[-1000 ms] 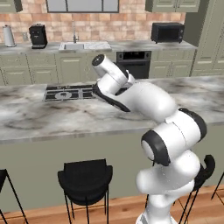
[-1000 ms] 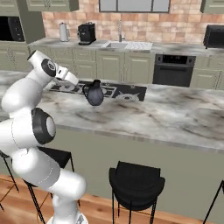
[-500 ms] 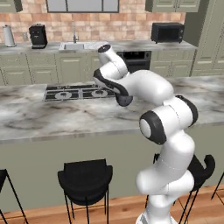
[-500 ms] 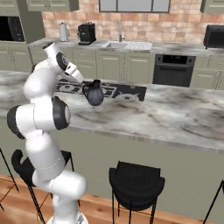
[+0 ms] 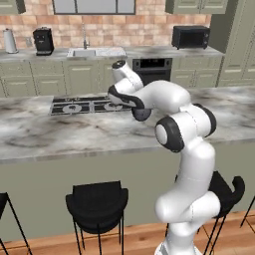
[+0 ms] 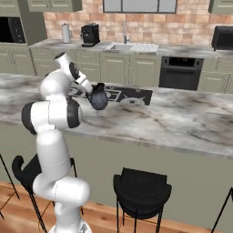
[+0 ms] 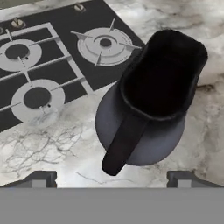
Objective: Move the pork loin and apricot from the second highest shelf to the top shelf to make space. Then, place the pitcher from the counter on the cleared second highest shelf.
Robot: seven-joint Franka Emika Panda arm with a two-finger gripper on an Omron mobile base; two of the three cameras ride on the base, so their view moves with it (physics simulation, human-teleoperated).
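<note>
- The pitcher (image 7: 148, 105) stands upright on the counter (image 6: 182, 123), just in front of the black cooktop (image 7: 48, 65).
- From the right base view the pitcher (image 6: 98, 98) shows as a dark bulbous jug with a short neck, on the marbled stone close to the cooktop (image 6: 123, 94).
- In the left base view only the pitcher's (image 5: 141, 114) rounded lower body peeks out under the white arm (image 5: 159, 97), which reaches across the counter (image 5: 60, 134) above it.
- The claw (image 7: 111, 177) hangs beside the pitcher, looking down into its dark mouth; its two fingertips (image 7: 41, 178) stand far apart, one to either side, gripping nothing.
- The pitcher's handle (image 7: 124, 144) runs from the rim down toward the claw, lying between the two spread tips without touching either.
- The cooktop's round burners (image 7: 105, 43) lie to the left of the pitcher in the hand view.
- Black stools (image 6: 142, 189) stand on the near side of the counter, on a wooden floor (image 6: 104, 218).
- On the far wall run sage-green cabinets with a sink (image 5: 97, 52), a coffee machine (image 5: 44, 41), an oven (image 6: 181, 73) and a microwave (image 5: 190, 37).
</note>
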